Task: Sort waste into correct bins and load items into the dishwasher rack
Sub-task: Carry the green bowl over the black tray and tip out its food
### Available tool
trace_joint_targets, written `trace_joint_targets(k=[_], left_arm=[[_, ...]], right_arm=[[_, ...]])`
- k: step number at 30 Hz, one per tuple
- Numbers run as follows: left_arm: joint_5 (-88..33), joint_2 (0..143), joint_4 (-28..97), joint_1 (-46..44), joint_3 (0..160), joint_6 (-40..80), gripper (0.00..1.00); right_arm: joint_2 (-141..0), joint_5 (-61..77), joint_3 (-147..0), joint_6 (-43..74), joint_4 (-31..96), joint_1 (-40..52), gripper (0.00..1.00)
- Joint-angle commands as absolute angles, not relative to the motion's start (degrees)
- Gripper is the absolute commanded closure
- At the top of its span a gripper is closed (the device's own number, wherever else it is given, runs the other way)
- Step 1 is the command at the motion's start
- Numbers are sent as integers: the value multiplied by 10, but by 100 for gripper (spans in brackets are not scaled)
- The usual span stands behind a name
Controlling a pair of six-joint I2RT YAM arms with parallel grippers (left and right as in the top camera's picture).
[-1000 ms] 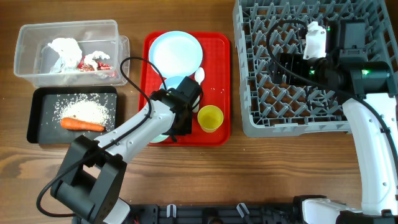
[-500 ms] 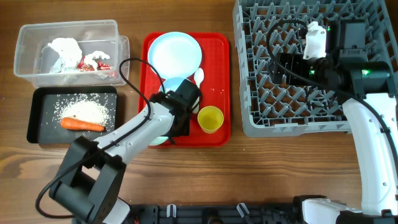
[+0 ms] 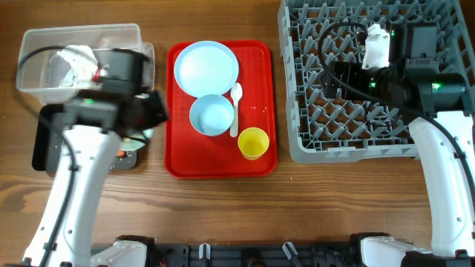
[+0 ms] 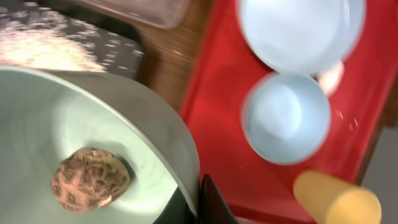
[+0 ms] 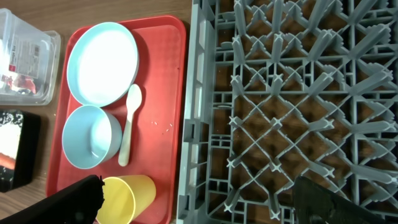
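Gripping bowl (image 4: 93, 118) rim, left pincer (image 4: 200, 198) mostly cropped; brown lump (image 4: 90, 179) inside; right pincer (image 5: 198, 190) gaping, barely in frame.

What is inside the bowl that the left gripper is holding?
One small brown food lump lies in the bowl. The bowl's lower part is out of view.
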State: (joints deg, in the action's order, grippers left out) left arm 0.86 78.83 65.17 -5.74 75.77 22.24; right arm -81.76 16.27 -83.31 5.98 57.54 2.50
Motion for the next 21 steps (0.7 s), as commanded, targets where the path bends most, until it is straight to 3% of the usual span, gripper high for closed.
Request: trace_joint_targets(k=[1,10,16,21], left_arm=[[-99,783,635,83,751,134,96],[-480,858,550,363,684,-66,96],[-700,1008,548,456,684,-135,96],[-843,1092,550,475,684,-133,96]], right_arm=[[-822,166,-841,61,573,23,0],[-822,166,-841,62,562,23,0],[-822,166,-841,62,565,23,0],[-822,166,-841,62,569,23,0]])
